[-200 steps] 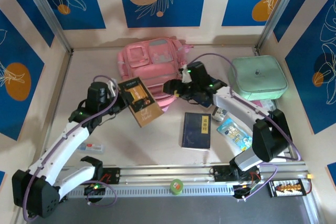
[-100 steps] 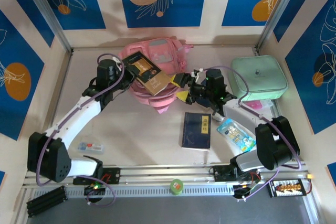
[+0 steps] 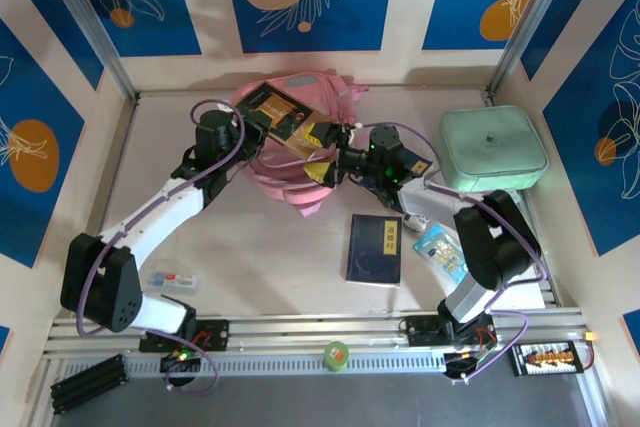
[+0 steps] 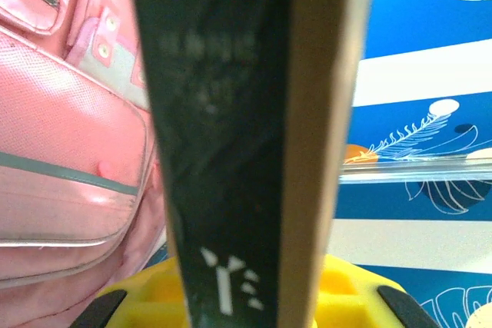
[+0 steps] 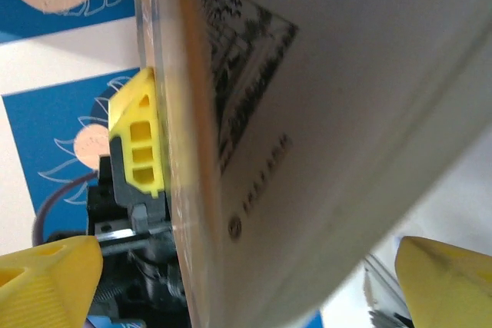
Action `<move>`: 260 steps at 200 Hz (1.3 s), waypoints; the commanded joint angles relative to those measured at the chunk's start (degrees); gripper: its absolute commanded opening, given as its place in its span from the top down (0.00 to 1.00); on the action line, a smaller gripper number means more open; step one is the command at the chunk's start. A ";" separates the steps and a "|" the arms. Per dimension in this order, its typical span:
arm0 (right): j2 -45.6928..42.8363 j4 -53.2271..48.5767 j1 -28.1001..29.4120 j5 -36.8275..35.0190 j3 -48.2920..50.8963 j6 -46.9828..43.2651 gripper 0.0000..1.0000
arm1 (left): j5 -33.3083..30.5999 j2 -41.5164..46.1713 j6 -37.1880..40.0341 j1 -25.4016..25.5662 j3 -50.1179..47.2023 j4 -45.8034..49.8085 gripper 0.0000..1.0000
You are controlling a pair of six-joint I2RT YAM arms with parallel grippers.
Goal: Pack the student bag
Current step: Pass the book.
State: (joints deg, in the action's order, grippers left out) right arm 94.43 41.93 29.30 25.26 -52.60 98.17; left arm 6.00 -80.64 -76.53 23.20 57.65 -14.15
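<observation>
The student bag (image 3: 330, 97) is a pink backpack lying at the back middle of the table; its grey-trimmed pocket shows in the left wrist view (image 4: 69, 113). My left gripper (image 3: 252, 125) is shut on a brown and black book (image 3: 283, 123), held tilted over the bag. In the left wrist view the book (image 4: 231, 113) stands on edge between the yellow fingers of my left gripper (image 4: 246, 301). My right gripper (image 3: 318, 154) is open, its yellow fingertips (image 5: 46, 274) either side of the book's free end (image 5: 307, 113).
A dark blue book (image 3: 375, 247) lies flat in front of the bag. A mint-green zip case (image 3: 493, 147) sits at the back right, with a blister pack (image 3: 445, 252) in front of it. A small flat item (image 3: 172, 280) lies at the near left. Patterned walls enclose the table.
My left gripper has carried the brown book up and back, over the bag. My right gripper has swung left and now straddles the book's free end.
</observation>
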 commanded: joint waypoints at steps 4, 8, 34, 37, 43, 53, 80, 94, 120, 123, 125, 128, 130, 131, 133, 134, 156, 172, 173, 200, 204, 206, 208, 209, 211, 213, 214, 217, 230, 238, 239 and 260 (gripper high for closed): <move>1.85 4.60 -0.53 -2.45 -3.04 8.20 0.08 | -1.28 0.57 -2.61 0.92 -0.26 -9.42 1.00; 2.10 5.48 -0.71 -3.01 -2.77 9.49 0.09 | -1.40 0.64 -2.86 0.89 -0.64 -9.76 1.00; 3.01 10.34 -1.99 -5.74 -1.22 14.30 0.18 | -2.09 1.27 -2.96 0.98 -2.69 -10.18 1.00; 2.96 10.40 -2.11 -5.74 -1.19 14.39 0.19 | -2.13 1.31 -2.88 0.97 -2.90 -10.15 1.00; 2.90 10.49 -2.43 -5.70 -1.23 14.22 0.22 | -2.05 1.37 -2.85 0.97 -3.26 -10.17 1.00; 2.70 10.68 -2.98 -5.79 -1.03 13.37 0.27 | -1.96 1.66 -3.04 0.97 -3.88 -10.06 1.00; 1.25 7.83 -3.55 -7.59 -0.52 9.96 0.30 | -1.56 2.63 -3.31 0.97 -5.91 -9.14 1.00; 1.02 4.46 -3.48 -6.89 -1.76 7.07 0.33 | -1.12 3.26 -2.90 0.97 -6.51 -7.54 1.00; 1.52 1.68 -3.33 -6.11 -2.65 3.77 0.43 | -0.30 4.07 -3.07 0.99 -7.67 -6.04 1.00; 1.61 1.69 -3.29 -6.17 -2.60 3.61 0.44 | -0.21 4.16 -3.09 1.04 -7.76 -5.94 1.00; 1.56 1.65 -3.24 -6.25 -2.58 3.54 0.45 | -0.16 4.19 -3.12 0.99 -7.80 -5.83 1.00; 1.69 1.60 -3.28 -6.33 -2.45 3.44 0.46 | -0.12 4.29 -3.10 1.04 -7.89 -5.68 1.00; 1.67 1.58 -3.28 -6.35 -2.43 3.37 0.46 | -0.11 4.36 -3.16 1.03 -7.90 -5.59 1.00; 1.65 1.58 -3.28 -6.40 -2.38 3.31 0.47 | -0.11 4.40 -3.22 1.04 -7.90 -5.56 1.00; 1.77 1.62 -3.28 -6.44 -2.34 3.27 0.47 | -0.11 4.43 -3.22 1.05 -7.95 -5.50 1.00; 1.79 1.60 -3.28 -6.49 -2.34 3.22 0.48 | -0.11 4.43 -3.24 1.05 -7.92 -5.47 1.00; 2.82 1.10 -3.38 -6.08 -3.49 2.39 0.52 | 0.43 4.50 -3.28 1.10 -7.86 -5.26 1.00; 3.82 1.56 -3.30 -5.11 -5.15 1.79 0.59 | 1.32 3.98 -3.30 1.03 -7.47 -5.28 1.00; 3.82 1.61 -3.29 -5.03 -5.23 1.78 0.60 | 1.35 3.99 -3.29 1.09 -7.42 -5.27 1.00; 3.69 2.19 -3.00 -5.33 -5.05 0.00 0.78 | 1.56 3.73 -2.80 1.10 -7.37 -4.30 0.88; 3.38 1.93 -3.02 -5.58 -4.71 -0.47 0.80 | 1.48 3.74 -2.57 1.03 -7.42 -4.00 0.85; 3.21 1.68 -3.06 -5.68 -4.53 -0.66 0.82 | 1.36 3.76 -2.44 1.07 -7.50 -3.75 0.84; 2.97 1.43 -3.10 -5.75 -4.29 -0.91 0.83 | 1.27 3.85 -2.16 1.04 -7.47 -3.48 0.82; 2.92 1.32 -3.15 -5.79 -4.19 -1.07 0.84 | 1.24 3.88 -2.10 1.05 -7.51 -3.37 0.81; 2.66 1.01 -3.18 -5.93 -3.98 -1.32 0.85 | 1.13 3.95 -1.95 1.10 -7.47 -3.13 0.80; 2.46 0.66 -3.26 -6.03 -3.80 -1.60 0.87 | 0.95 4.01 -1.82 1.07 -7.53 -2.85 0.78; 2.31 0.55 -3.23 -6.11 -3.68 -1.77 0.87 | 0.90 4.05 -1.76 1.06 -7.50 -2.70 0.77; 2.00 0.04 -3.40 -6.24 -3.39 -2.38 0.89 | 0.67 4.08 -1.47 1.04 -7.54 -2.35 0.74; 0.08 -1.93 -4.06 -6.99 -1.81 -4.91 0.94 | -0.42 4.60 0.58 1.09 -7.64 0.11 0.61; -1.33 -3.52 -4.51 -7.28 -0.86 -6.39 0.95 | -1.03 5.01 2.32 1.12 -7.72 1.96 0.53; -1.52 -3.78 -4.60 -7.30 -0.80 -6.58 0.95 | -1.10 4.99 2.55 1.13 -7.72 2.17 0.52; -5.39 -9.90 -6.59 -7.83 0.92 -11.45 0.97 | -2.17 5.63 8.05 1.23 -7.94 6.78 0.39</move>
State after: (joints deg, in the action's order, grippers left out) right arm 95.09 37.12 25.08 19.46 -53.17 94.37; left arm 4.40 -77.47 -75.92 23.92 49.95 -12.93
